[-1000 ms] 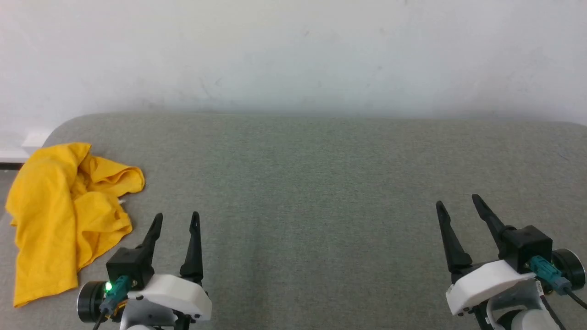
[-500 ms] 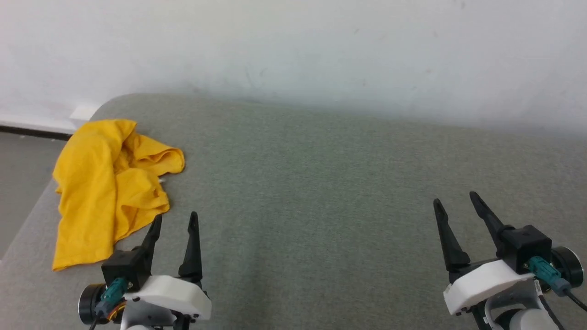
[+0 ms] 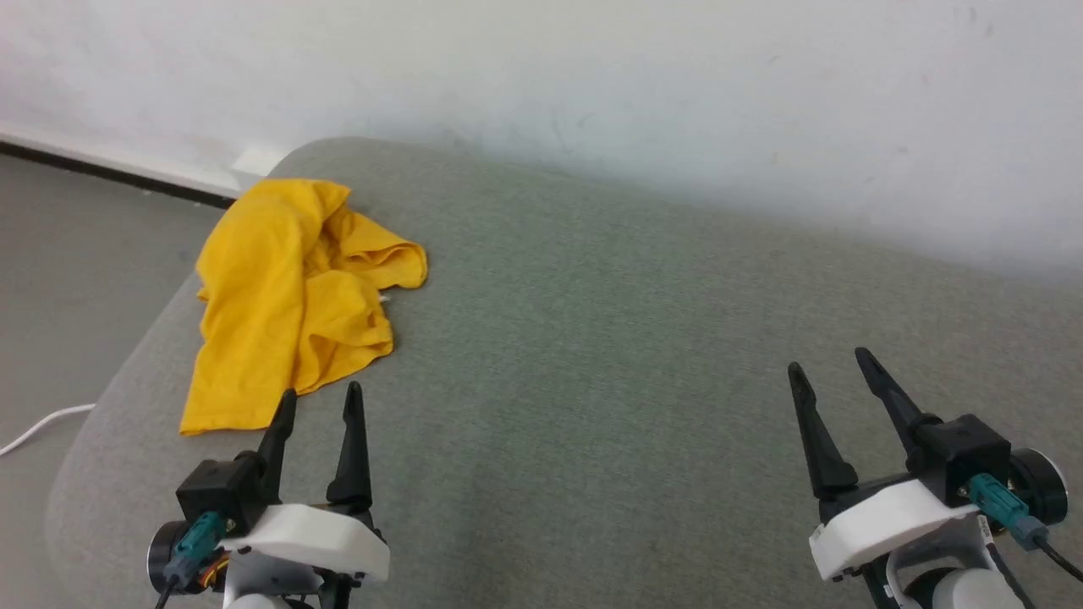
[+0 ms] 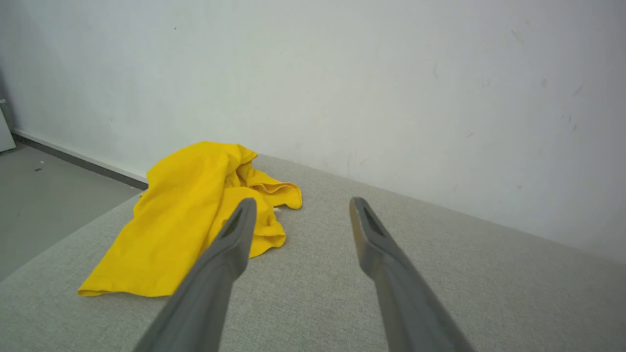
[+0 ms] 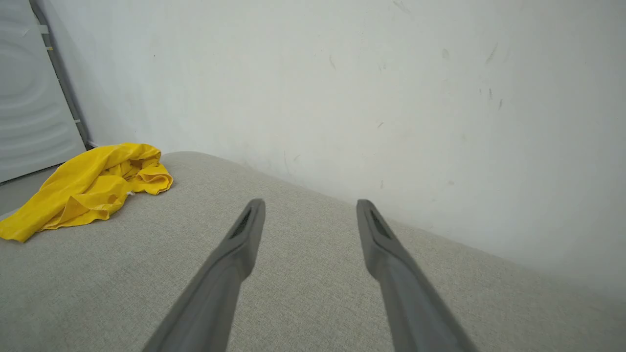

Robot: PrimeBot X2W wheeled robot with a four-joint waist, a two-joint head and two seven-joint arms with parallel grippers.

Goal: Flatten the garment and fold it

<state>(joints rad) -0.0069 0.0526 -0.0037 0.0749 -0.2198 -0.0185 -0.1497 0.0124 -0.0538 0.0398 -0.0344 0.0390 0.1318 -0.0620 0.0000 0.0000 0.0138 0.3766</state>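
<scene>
Step in hand, imo: reach for the garment (image 3: 296, 304). Nothing was flattened or folded yet. It lay crumpled in a heap at the far-left corner of the grey padded surface (image 3: 609, 355), one side close to the rounded left rim. Only plain yellow folds showed, so couldn't tell front/back or where collar and sleeves were.

To do it well, prob: lead w/ the left arm, it was the near one. Go for an outer edge, not the bunched middle. The flat flap nearest the robot looked the easiest pick. Low approach, pinch one layer if poss, don't shove the heap off the rim. Then drag toward centre, plenty of bare surface there, before the right arm helps spread it. Risk: several layers grabbed → lifts as a ball.

Tools: the left gripper (image 3: 321, 391) had jaws spread wide, empty, tips just beside the garment's near edge in head view. Looked clear of it, contact not confirmed. The right gripper (image 3: 827, 359) was also wide, empty, well apart from the garment over bare surface. A white cable (image 3: 34, 427) lay on the floor (image 3: 68, 254) at left, out of the way.
</scene>
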